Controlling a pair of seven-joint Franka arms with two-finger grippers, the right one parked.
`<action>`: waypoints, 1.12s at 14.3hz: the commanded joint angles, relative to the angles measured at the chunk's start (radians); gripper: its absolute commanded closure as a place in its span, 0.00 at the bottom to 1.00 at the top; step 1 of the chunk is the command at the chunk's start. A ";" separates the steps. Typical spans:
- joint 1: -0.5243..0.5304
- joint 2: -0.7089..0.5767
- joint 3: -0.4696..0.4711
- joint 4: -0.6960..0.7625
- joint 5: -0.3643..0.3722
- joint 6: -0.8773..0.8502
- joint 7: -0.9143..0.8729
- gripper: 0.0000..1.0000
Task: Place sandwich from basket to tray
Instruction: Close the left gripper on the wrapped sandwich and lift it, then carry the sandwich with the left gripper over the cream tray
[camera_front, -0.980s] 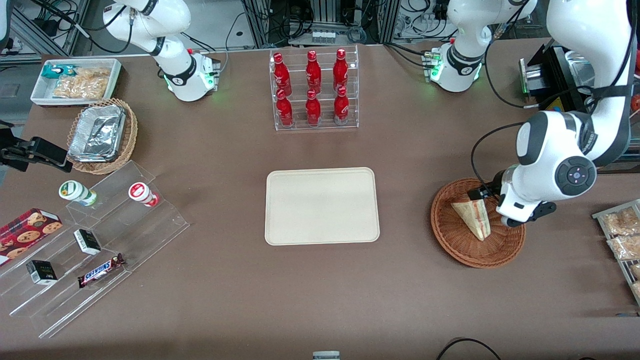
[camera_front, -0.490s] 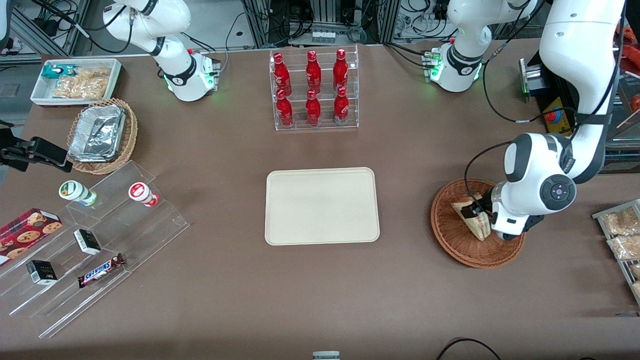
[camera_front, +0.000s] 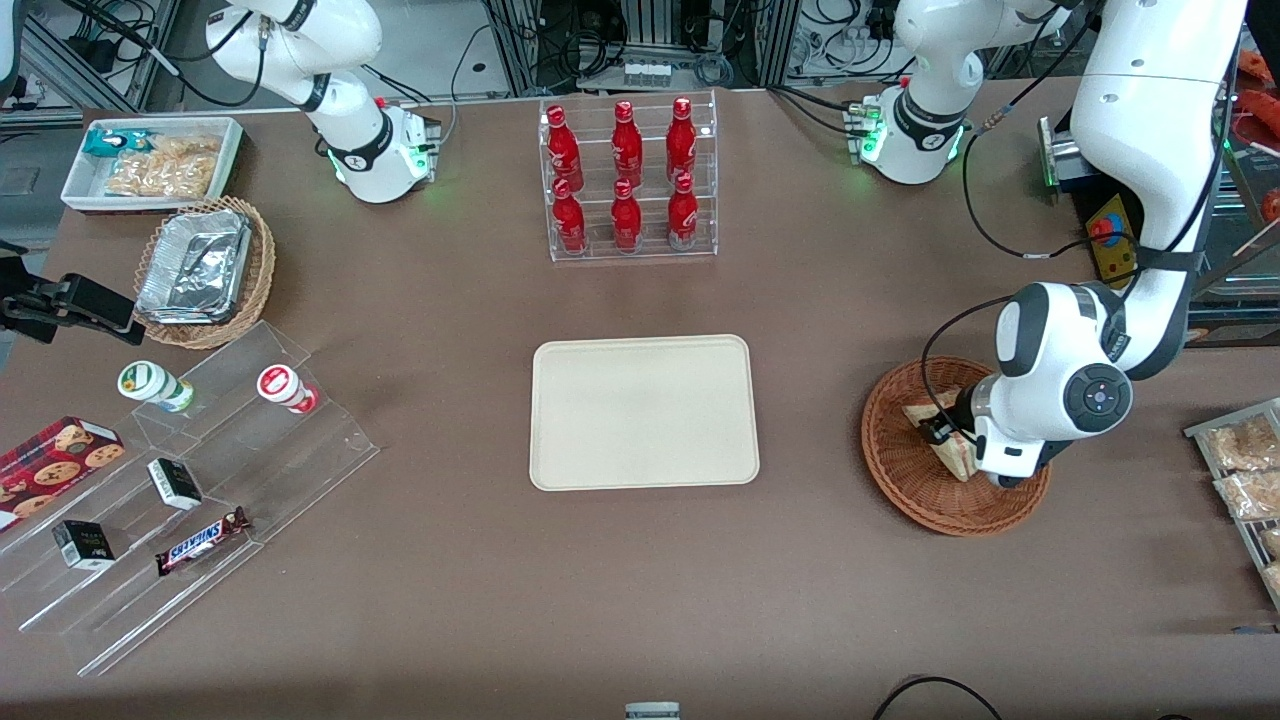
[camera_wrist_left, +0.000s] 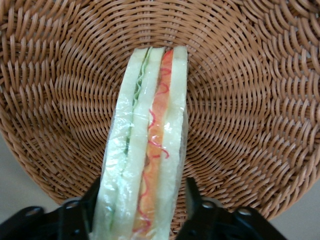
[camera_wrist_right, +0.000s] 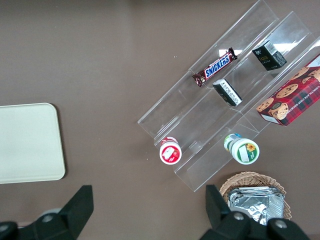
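The tool (camera_wrist_left: 142, 210) straddles the wrapped sandwich (camera_wrist_left: 147, 145), fingers (camera_wrist_left: 192, 197) spread on either side of the bread faces, not yet clamped. The sandwich lies on edge in the wicker basket (camera_front: 905, 470); the cream tray (camera_front: 642, 412) waits well apart.

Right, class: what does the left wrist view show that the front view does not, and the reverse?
Only the left wrist view shows the sandwich cut edge on, with green and red filling layers, and a finger on each side of it. Only the front view shows the tray, the bottle rack and the snack shelves. Both show the gripper low in the basket at the sandwich.
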 joint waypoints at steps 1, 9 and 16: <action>0.002 -0.013 -0.003 0.006 -0.009 0.005 -0.016 0.86; -0.138 -0.120 -0.018 0.081 0.001 -0.110 -0.010 0.91; -0.475 -0.024 -0.019 0.254 -0.018 -0.154 -0.022 0.89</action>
